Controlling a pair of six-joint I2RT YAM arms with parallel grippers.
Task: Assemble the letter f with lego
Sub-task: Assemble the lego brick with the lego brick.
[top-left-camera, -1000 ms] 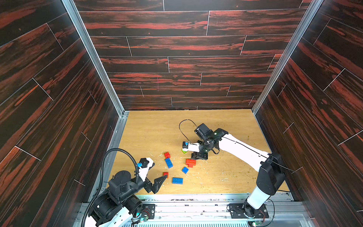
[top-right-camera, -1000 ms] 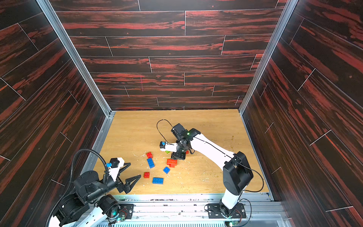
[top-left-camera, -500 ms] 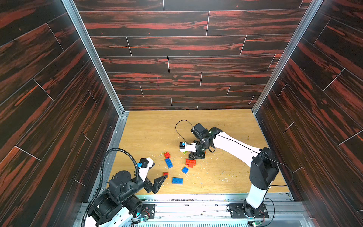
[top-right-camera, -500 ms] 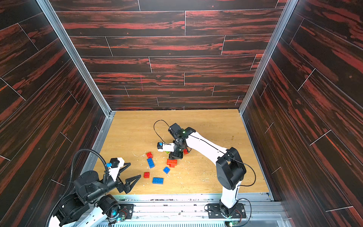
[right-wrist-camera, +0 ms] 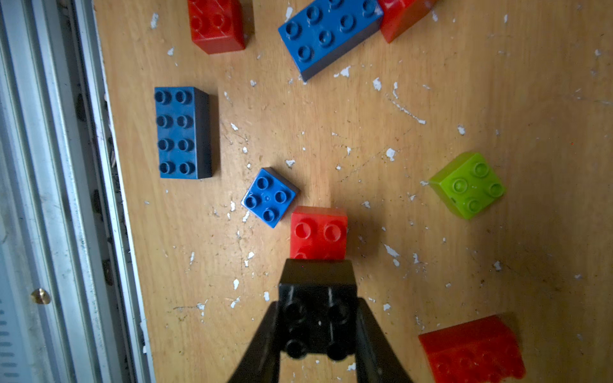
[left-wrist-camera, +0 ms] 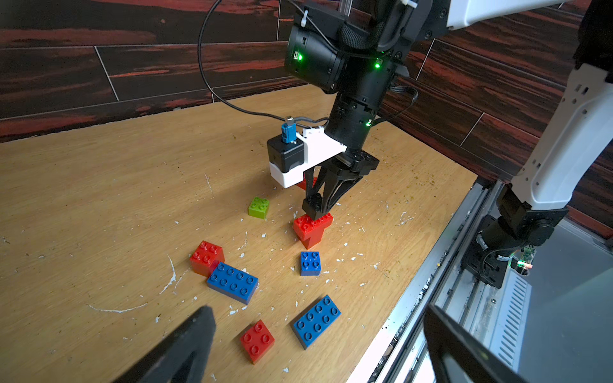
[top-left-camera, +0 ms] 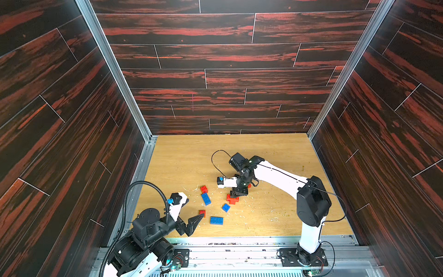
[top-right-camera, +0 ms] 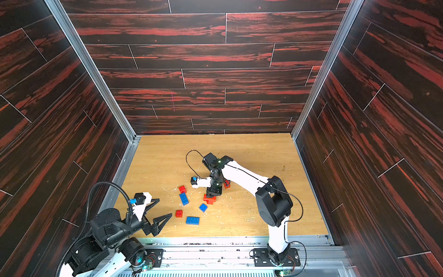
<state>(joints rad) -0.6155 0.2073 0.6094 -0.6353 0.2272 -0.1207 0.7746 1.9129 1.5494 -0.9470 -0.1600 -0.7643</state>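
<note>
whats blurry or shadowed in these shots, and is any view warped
Left wrist view: the left claw shows as a dark blur at the edge. Right wrist view: the right claw looks soft around the black brick, and the red brick throws a shadow on the table. Both top views: wide-lens warp splays the walls.

Lego bricks (right-wrist-camera: 182, 132) glossy plastic; tabletop (right-wrist-camera: 447, 83) scuffed matt wood grain.
</note>
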